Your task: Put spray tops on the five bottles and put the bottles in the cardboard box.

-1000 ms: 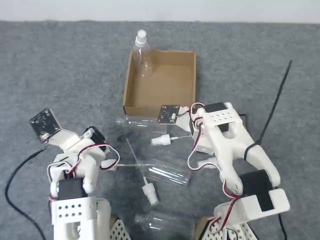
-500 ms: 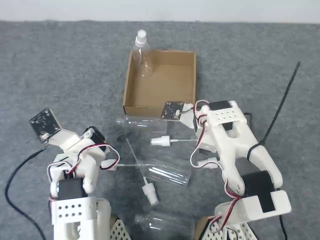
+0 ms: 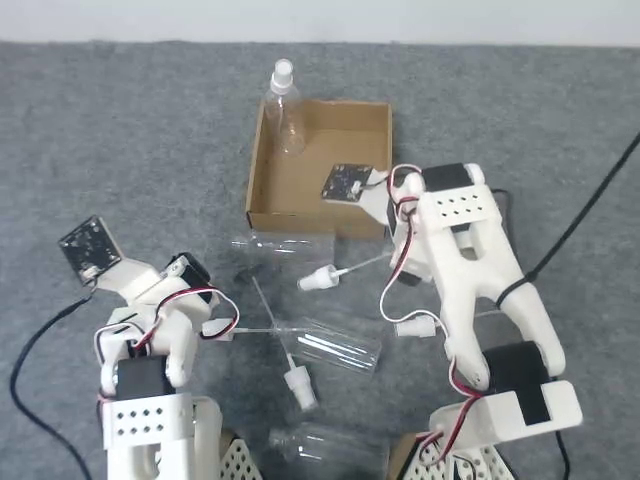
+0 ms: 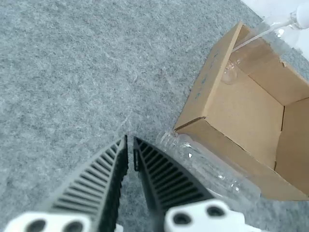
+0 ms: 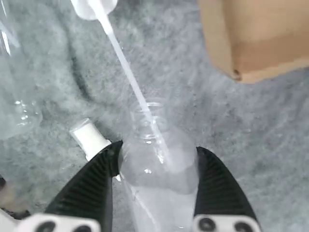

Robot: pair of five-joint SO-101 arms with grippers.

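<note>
High view: we see a capped bottle (image 3: pixel 283 110) leaning on the far corner of the cardboard box (image 3: pixel 268 215).
Left wrist view: our left gripper (image 4: pixel 129 141) hangs over the carpet (image 4: pixel 72 72), fingers pressed nearly together, beside a clear bottle (image 4: pixel 203 164) lying along the box front. Right wrist view: our right gripper (image 5: pixel 158 150) pinches an open-necked bottle (image 5: pixel 157 169), with the tube of a spray top (image 5: pixel 94 7) reaching into its neck.

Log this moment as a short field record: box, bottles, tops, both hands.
box: cardboard box, open, capped bottle leaning over its far wall
right hand: shut on clear bottle, spray top tube in its neck
left hand: shut, empty
loose bottles: three on the carpet
loose tops: three on the carpet
</note>
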